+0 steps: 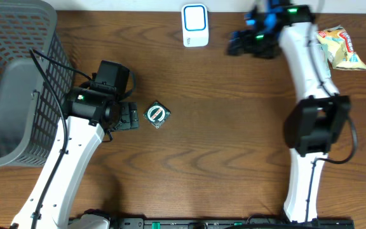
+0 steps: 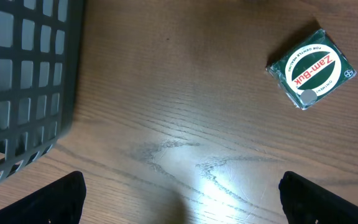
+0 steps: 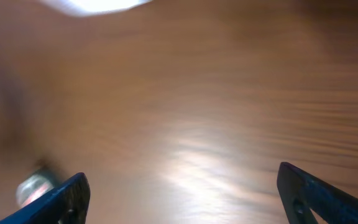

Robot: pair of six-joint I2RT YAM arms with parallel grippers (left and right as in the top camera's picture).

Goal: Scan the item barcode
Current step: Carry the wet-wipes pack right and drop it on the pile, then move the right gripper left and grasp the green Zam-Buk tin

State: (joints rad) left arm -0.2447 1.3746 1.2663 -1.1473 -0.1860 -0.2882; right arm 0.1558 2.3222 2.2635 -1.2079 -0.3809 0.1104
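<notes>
From my overhead feed, the small square green packet with the white "Zam-Buk" oval (image 1: 157,115) lies flat on the brown wooden table (image 1: 221,140), at about nine o'clock from the table's centre. The left gripper (image 1: 134,116) sits just beside it on its nine o'clock side, apart from it. On the left wrist feed the packet (image 2: 311,68) shows at two o'clock, and the gripper (image 2: 182,205) is released, its black fingertips (image 2: 61,199) spread wide over bare wood with nothing between them.

The white, blue-trimmed barcode scanner (image 1: 195,25) stands at twelve o'clock on the table's far edge. The right gripper (image 1: 235,43) hovers just off the scanner's three o'clock side. Its wrist feed is blurred, but the gripper (image 3: 182,199) is released too, blue fingertips (image 3: 64,198) far apart over the table.

A grey plastic mesh basket (image 1: 18,76) fills the ten o'clock corner, and a yellow snack bag (image 1: 342,48) lies at two o'clock.
</notes>
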